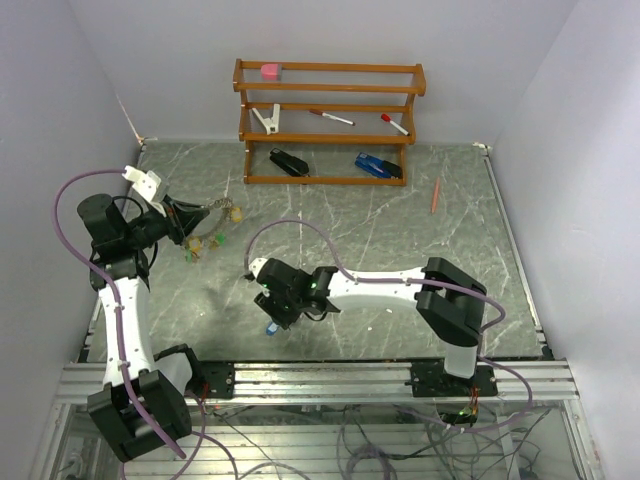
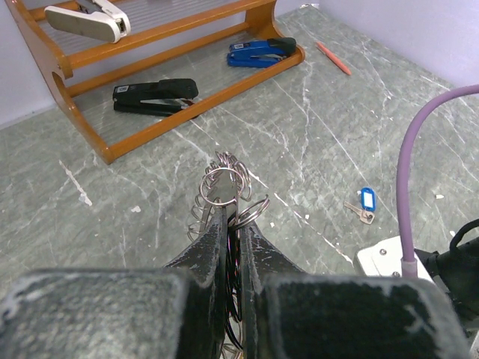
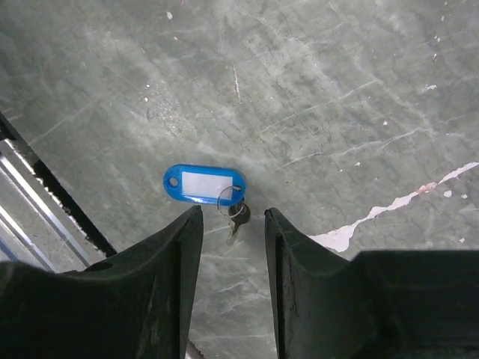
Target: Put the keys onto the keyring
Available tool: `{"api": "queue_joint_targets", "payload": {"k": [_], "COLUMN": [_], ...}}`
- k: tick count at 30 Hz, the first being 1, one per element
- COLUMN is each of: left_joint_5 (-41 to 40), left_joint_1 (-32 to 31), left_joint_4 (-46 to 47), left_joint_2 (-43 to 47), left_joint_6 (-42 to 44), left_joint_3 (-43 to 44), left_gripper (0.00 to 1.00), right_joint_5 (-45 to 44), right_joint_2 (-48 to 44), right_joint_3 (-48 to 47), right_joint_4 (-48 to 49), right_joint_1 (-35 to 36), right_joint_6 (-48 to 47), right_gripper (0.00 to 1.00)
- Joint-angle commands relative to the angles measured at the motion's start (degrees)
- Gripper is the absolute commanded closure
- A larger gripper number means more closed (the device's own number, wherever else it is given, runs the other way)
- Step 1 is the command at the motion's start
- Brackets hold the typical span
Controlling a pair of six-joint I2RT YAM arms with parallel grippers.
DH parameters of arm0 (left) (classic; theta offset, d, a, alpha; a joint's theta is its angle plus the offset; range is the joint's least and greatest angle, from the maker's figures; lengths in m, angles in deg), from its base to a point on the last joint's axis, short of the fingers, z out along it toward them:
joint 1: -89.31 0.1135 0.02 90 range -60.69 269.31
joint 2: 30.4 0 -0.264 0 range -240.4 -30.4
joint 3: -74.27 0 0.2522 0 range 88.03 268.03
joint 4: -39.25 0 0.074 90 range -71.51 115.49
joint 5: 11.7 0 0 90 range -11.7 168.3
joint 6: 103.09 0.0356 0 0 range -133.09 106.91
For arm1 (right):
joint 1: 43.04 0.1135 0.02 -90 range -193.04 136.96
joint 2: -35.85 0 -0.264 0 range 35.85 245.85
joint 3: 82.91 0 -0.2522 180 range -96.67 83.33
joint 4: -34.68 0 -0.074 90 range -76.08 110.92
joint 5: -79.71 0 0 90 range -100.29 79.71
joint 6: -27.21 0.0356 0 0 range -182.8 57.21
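Here, the left gripper [image 2: 233, 221] is pinching shut on the keyring [image 2: 222, 182], holding it above the table [image 1: 400, 225] toward 9 o'clock in the top view, with several tagged keys [image 1: 197, 245] dangling from it. The right gripper [image 3: 233, 217] is hovering with its jaws apart over the blue-tagged key [image 3: 204, 185], which is lying flat near the centre, its metal blade sitting in the gap and its tag reaching toward 10 o'clock in the wrist view.
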Motion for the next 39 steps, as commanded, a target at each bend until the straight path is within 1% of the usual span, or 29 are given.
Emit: {"api": "queue_joint_targets", "payload": {"k": [1,4,7,11,13,16,20,23,26,28,31,34,36,39], "left_joint_5": [1.8,1.7,1.8,2.0,2.1,2.2,2.5,2.8,4.3,5.5,7.9,12.6,15.5,18.5], "left_joint_1": [0.8,0.9,1.0,1.1,1.1,1.3,1.4,1.4,1.4,1.4,1.4,1.4,1.4,1.4], "left_joint_4": [1.9,1.6,1.3,1.4,1.1,0.5,-0.2,0.4,0.6,-0.7,-7.0,-16.2,-27.6,-50.2], "left_joint_2": [1.2,1.3,1.2,1.3,1.3,1.5,1.8,2.1,2.6,3.0,3.0,2.6,1.8,-1.7], "left_joint_6": [0.4,0.6,0.7,0.6,0.7,1.3,1.6,0.8,0.3,1.8,7.6,16.6,28.3,51.6], "left_joint_3": [2.1,2.1,2.3,2.4,2.5,2.5,2.7,2.8,3.1,3.4,4.4,6.2,8.9,14.3], "left_gripper": [0.93,0.93,0.93,0.93,0.93,0.93,0.93,0.93,0.93,0.93,0.93,0.93,0.93,0.93], "right_joint_5": [-1.3,-1.2,-1.4,-1.9,-2.0,-2.4,-3.6,-4.2,-4.6,-4.5,-3.3,-1.9,-1.0,0.9], "right_joint_2": [2.6,3.1,3.2,3.8,3.6,3.1,1.6,-1.7,-5.0,-7.6,-12.9,-16.9,-19.6,-21.7], "right_joint_3": [-1.6,-0.7,-0.3,-0.8,-0.3,0.5,1.0,1.5,0.3,-1.2,-3.3,-5.7,-8.2,-12.6], "right_joint_4": [-1.7,-0.9,0.2,-0.3,0.4,1.2,1.2,1.2,-1.2,-3.1,-5.4,-7.1,-8.7,-11.4], "right_joint_1": [1.1,1.3,1.2,1.2,1.2,1.1,1.0,0.6,0.3,0.2,0.3,0.3,0.2,0.2], "right_joint_6": [-1.7,-1.4,-1.2,-1.4,-1.6,-1.7,-2.0,-2.3,-2.9,-3.3,-4.0,-4.7,-4.9,-5.6], "right_gripper": [0.61,0.64,0.69,0.82,0.91,0.99,1.00,1.00,1.00,1.00,1.00,1.00,1.00,1.00]}}
